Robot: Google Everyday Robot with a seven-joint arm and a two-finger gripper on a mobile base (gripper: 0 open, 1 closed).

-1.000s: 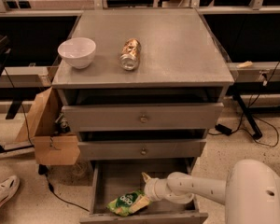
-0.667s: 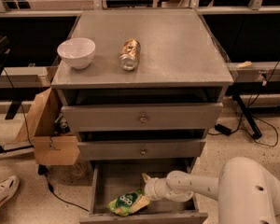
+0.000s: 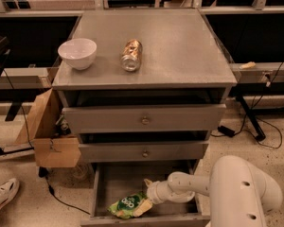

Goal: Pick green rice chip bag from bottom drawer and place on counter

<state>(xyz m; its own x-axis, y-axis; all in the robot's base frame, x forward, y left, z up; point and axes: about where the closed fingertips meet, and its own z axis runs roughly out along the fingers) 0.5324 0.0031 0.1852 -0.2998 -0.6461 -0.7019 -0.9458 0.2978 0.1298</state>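
Observation:
The green rice chip bag (image 3: 128,205) lies on the floor of the open bottom drawer (image 3: 114,182), near its front rim. My gripper (image 3: 146,200) reaches into the drawer from the right on a white arm (image 3: 206,184) and sits right at the bag's right end, touching or overlapping it. The counter (image 3: 180,46) is the grey top of the cabinet, well above.
A white bowl (image 3: 77,53) and a brown-gold can (image 3: 131,55) lying on its side rest on the counter's left half. Two shut drawer fronts with brass knobs (image 3: 145,120) sit above the open drawer. A cardboard box (image 3: 47,136) stands left of the cabinet; cables lie on the floor to the right.
The arm's big white link has shifted slightly left. The gripper stays at the bag's right end and the bag has not visibly moved.

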